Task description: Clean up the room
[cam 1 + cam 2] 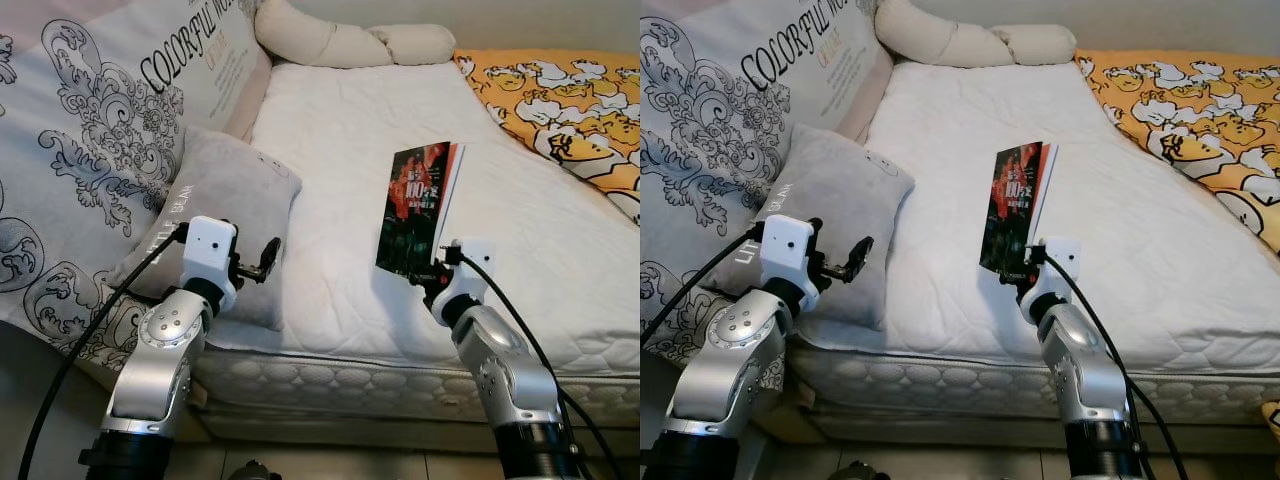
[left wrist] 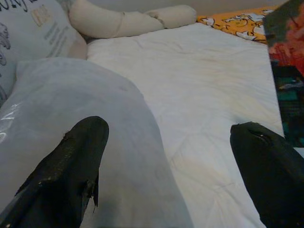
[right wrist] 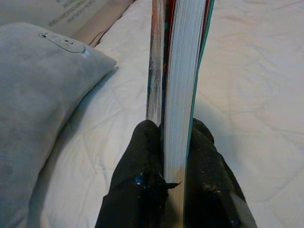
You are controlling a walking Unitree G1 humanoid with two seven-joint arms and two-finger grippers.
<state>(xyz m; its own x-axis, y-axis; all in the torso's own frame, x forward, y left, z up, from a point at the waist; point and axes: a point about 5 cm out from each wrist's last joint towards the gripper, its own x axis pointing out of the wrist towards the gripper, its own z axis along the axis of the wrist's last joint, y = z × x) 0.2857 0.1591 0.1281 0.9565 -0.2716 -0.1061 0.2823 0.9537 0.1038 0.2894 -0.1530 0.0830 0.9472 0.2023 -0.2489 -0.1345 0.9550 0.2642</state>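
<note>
Above the white mattress (image 1: 340, 150), near its front edge, we note one book (image 1: 418, 210) with a dark red cover held upright, our right gripper (image 3: 173, 142) clamped on its lower edge with a finger on each side of the pages. Our left gripper (image 1: 262, 262) hovers with fingers (image 2: 71, 161) spread wide and holding nothing, just over one grey cushion (image 1: 225, 200). We count one large printed pillow (image 1: 110, 110) behind it, one cream bolster (image 1: 350, 40) at the head, and one orange patterned blanket (image 1: 570, 110).

A white quilted mattress (image 1: 340, 150) fills the room, a pale wall (image 1: 520, 20) behind it.
</note>
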